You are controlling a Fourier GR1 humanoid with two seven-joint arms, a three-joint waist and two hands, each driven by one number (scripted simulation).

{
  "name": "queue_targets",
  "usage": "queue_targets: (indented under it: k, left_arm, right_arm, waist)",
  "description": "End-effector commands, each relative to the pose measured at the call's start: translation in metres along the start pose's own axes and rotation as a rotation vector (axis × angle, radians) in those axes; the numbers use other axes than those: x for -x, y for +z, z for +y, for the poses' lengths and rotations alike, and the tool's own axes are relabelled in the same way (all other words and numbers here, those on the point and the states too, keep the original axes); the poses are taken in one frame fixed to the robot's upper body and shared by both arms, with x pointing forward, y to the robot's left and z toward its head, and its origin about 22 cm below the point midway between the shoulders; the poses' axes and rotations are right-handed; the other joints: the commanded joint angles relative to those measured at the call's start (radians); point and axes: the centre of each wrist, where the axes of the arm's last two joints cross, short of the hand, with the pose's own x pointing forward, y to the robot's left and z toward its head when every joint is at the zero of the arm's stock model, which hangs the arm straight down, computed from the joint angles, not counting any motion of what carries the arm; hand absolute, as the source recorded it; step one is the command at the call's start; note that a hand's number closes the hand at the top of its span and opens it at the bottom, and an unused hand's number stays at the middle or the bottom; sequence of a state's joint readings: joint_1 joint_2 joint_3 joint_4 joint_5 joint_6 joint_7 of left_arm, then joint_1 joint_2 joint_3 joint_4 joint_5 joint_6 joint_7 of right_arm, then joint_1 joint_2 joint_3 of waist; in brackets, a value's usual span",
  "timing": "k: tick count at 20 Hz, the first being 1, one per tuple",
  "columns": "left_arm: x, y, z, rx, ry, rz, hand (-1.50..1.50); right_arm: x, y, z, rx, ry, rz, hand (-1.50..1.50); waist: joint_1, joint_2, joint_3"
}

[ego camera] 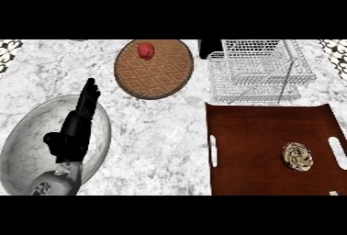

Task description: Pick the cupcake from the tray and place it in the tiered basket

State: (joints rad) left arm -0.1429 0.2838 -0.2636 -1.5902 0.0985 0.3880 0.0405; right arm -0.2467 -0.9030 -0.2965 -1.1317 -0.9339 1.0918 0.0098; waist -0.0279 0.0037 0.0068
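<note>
Currently we log one hand in view: the left hand, coming in from the near-left corner on its grey forearm. Its fingers are straight and pressed together, pointing toward the far side, with the thumb out to the left. It holds nothing. The hand hangs over a large pale round plate at near left on the marble counter; we cannot tell whether it touches the plate.

We note the cupcake seen from above, tan and dark swirl, sitting on the brown tray at near right. It is right of the tray's middle, near the right handle slot, and well apart from the hand.

The white wire tiered basket stands just beyond the tray's far edge.

At far centre lies a round brown patterned mat, with a small red item near its far rim; we cannot identify the item.
</note>
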Motion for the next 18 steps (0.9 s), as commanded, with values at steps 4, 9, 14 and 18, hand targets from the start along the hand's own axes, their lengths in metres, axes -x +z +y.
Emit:
queue_targets:
  k: [4,9,14,18]
  left_arm:
    - [0.006,0.001,0.000,-0.011,-0.015,0.011,0.00]
    - [0.014,0.002,-0.010,-0.003,-0.006,0.013,0.00]
    - [0.009,0.010,0.003,-0.006,-0.014,-0.006,0.00]
    - [0.005,-0.005,0.001,0.008,-0.018,0.002,0.00]
  right_arm:
    - [-0.125,-0.032,0.025,-0.332,0.498,0.107,-1.50]
    - [-0.148,-0.053,0.067,-0.372,0.769,0.183,-1.50]
    - [-0.126,-0.044,0.096,-0.408,0.852,0.257,-1.50]
    - [-0.111,-0.042,0.109,-0.434,0.862,0.255,-1.50]
  waist:
    - [-0.015,-0.014,0.001]
    - [0.001,-0.003,-0.001]
    - [0.011,-0.008,-0.001]
    - [0.016,-0.004,-0.003]
